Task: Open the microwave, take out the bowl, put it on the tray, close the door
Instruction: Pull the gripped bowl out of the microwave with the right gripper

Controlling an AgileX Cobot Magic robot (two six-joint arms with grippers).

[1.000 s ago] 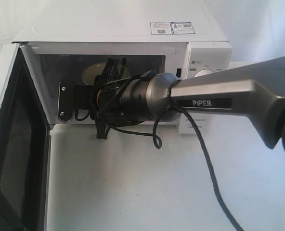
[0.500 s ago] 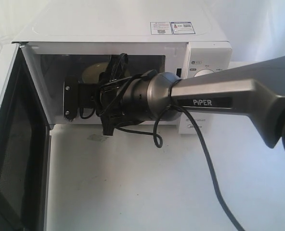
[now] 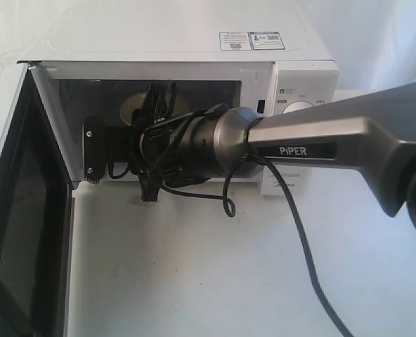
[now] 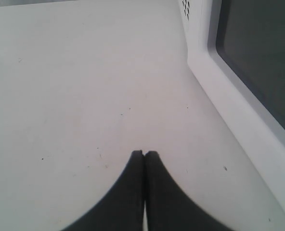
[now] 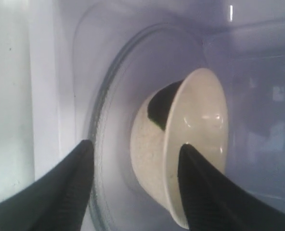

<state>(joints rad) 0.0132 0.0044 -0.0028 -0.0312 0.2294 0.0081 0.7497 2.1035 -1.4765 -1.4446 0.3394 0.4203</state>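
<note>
Your right gripper (image 5: pixel 135 146) is at the mouth of the microwave (image 3: pixel 173 35). The bowl (image 5: pixel 195 144) sits just ahead of it on the turntable (image 5: pixel 113 96), with the bowl's near wall between your two fingers. The open door (image 3: pixel 18 210) stands to the left of that gripper, towards your left arm. Your left gripper (image 4: pixel 144 154) is over the table (image 4: pixel 84 72), with the door just beside it.

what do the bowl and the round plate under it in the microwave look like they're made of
The bowl looks like glazed ceramic, though hard plastic is possible: it is cream and glossy, with sharp light glints on its inner wall. The turntable looks like clear glass: it is see-through, with a moulded ring near its rim.
</note>
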